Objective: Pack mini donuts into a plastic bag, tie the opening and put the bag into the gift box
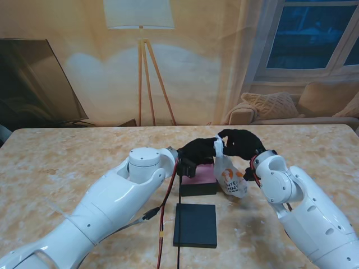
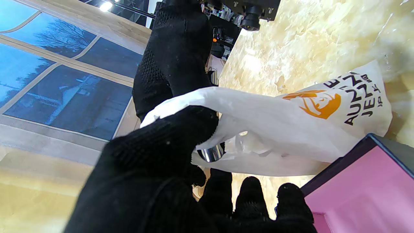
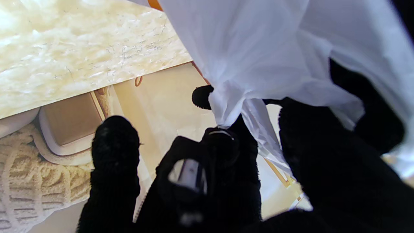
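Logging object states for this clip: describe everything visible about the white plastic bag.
The white plastic bag is thin, crinkled film with an orange logo and dark lettering. It hangs upright by its gathered top, which the left hand and right hand both pinch, just right of the open pink-lined gift box. Whether its bottom rests on the table cannot be told. Its contents are hidden.

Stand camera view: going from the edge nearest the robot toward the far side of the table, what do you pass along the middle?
Black box lid → open gift box with pink lining → left robot hand, gripping the white plastic bag's top.
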